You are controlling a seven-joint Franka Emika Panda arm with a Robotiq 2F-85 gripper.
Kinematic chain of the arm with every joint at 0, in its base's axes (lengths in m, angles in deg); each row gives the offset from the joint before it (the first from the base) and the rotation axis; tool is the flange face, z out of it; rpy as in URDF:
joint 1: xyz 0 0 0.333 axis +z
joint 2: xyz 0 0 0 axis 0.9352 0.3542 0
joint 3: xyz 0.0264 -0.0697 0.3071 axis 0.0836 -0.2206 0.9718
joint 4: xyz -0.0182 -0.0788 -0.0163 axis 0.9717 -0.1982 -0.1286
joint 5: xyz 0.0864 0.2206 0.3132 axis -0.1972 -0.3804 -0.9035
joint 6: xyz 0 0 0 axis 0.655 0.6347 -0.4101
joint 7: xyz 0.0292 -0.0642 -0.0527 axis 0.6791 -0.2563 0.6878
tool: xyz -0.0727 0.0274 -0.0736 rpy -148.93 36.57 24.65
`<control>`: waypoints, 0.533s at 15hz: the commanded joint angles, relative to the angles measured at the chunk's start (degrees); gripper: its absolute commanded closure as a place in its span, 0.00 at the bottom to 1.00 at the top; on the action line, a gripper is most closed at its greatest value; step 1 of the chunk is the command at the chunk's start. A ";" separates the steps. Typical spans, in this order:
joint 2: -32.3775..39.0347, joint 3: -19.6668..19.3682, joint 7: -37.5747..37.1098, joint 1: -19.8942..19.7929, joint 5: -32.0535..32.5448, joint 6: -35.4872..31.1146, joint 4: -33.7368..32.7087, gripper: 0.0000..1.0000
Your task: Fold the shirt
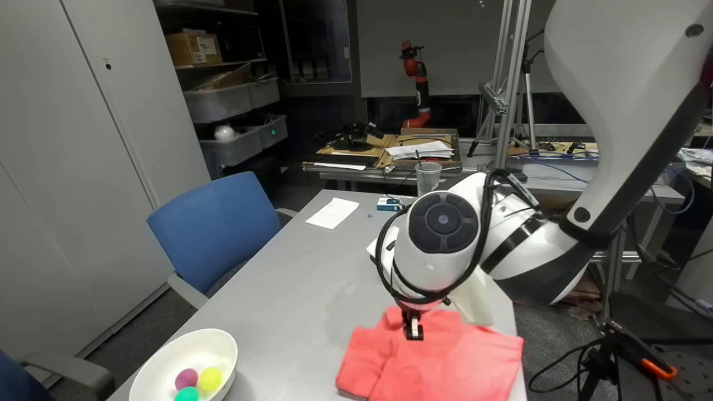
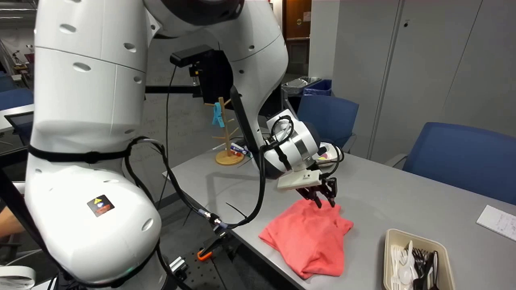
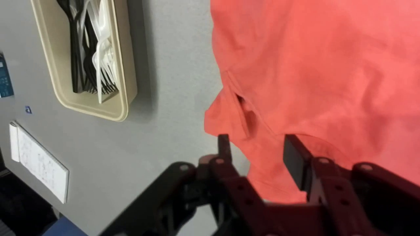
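Observation:
The coral-red shirt lies on the grey table, partly folded over itself with loose edges and wrinkles. It shows in both exterior views (image 1: pixel 445 362) (image 2: pixel 308 237) and fills the right of the wrist view (image 3: pixel 311 78). My gripper (image 3: pixel 257 141) is open with nothing between its fingers. In the wrist view one finger is over the shirt and the other is at its edge, by a small flap. In both exterior views the gripper (image 1: pixel 413 333) (image 2: pixel 325 204) points down at one edge of the shirt. The fingertips do not touch the cloth.
A beige tray (image 2: pixel 446 257) of plastic cutlery stands beside the shirt, also in the wrist view (image 3: pixel 127 72). A white bowl (image 1: pixel 159 367) holds coloured balls. A white notepad (image 1: pixel 332 213), a small blue box (image 1: pixel 388 204) and a wooden stand (image 2: pixel 228 158) are on the table. Chairs (image 1: pixel 217 223) stand alongside.

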State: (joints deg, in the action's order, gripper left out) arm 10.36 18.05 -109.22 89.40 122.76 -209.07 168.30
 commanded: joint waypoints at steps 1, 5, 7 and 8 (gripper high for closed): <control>0.42 -0.86 -5.89 2.29 2.82 2.16 -0.44 0.22; -3.81 1.62 -1.29 0.83 -0.99 0.22 5.07 0.00; -6.87 3.19 2.71 -0.50 -3.59 -1.82 9.37 0.00; -8.74 3.68 3.92 -0.76 -4.68 -2.49 11.72 0.00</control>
State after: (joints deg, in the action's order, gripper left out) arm 8.40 19.77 -110.73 90.41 121.65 -209.35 172.55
